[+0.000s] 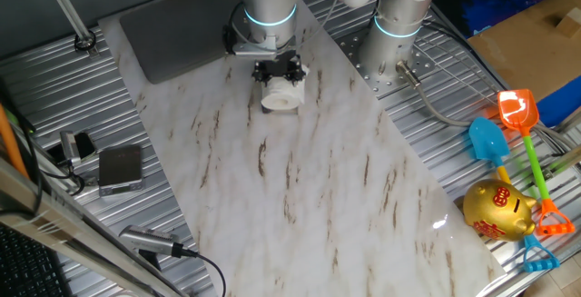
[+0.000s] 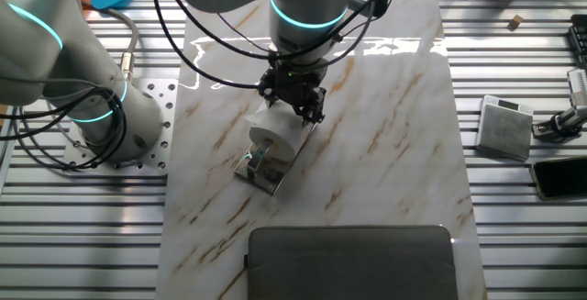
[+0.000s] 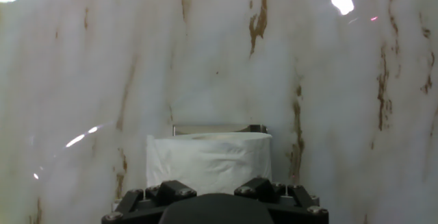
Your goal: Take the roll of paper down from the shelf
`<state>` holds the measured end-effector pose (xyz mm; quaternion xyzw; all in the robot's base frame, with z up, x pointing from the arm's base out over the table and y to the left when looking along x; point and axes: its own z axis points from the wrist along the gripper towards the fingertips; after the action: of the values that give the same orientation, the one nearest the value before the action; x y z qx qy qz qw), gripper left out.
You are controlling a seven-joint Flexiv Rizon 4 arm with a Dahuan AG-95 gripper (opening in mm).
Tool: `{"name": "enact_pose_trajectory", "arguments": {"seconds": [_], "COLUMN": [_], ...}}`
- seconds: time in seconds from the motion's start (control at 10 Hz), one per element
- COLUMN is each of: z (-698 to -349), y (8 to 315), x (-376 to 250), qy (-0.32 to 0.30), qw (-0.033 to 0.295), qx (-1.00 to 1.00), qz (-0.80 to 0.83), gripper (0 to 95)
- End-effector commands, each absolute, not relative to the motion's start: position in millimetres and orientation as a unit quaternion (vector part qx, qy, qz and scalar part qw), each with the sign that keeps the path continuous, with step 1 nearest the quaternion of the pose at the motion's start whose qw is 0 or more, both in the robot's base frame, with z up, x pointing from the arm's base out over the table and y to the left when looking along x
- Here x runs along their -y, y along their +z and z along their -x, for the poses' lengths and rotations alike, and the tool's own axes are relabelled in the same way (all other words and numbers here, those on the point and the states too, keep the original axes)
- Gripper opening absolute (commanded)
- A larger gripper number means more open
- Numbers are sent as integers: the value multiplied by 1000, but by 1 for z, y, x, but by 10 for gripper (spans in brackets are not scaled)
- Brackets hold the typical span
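The white roll of paper (image 1: 281,97) lies on its side on the marble top, right under my gripper (image 1: 279,70). In the other fixed view the roll (image 2: 275,133) rests on the small shelf (image 2: 261,173), whose shiny base pokes out toward the mat. My gripper (image 2: 295,98) is over the roll, touching it or very close. In the hand view the roll (image 3: 209,161) fills the lower middle, with the shelf's thin edge (image 3: 219,127) just behind it. The fingertips are hidden, so I cannot tell whether they grip the roll.
A flat grey mat (image 1: 177,24) lies at one end of the marble top (image 1: 300,197). A silver box (image 1: 121,168) and cables sit on the ribbed table. A golden piggy bank (image 1: 497,211) and plastic shovels (image 1: 513,115) lie beside the arm's base (image 1: 399,52).
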<state>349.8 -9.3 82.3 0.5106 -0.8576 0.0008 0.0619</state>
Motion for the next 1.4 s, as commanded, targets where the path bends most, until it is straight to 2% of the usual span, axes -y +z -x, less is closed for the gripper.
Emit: {"name": "enact_pose_trajectory", "arguments": {"seconds": [0.1,1.4], "z": [-350,-348], "y": [82,86], "x": [13,40], "qy": [5,-6], "qw": [66,85], "qx": [855,853], "qz": [-514,-514], "gripper": [0,0]}}
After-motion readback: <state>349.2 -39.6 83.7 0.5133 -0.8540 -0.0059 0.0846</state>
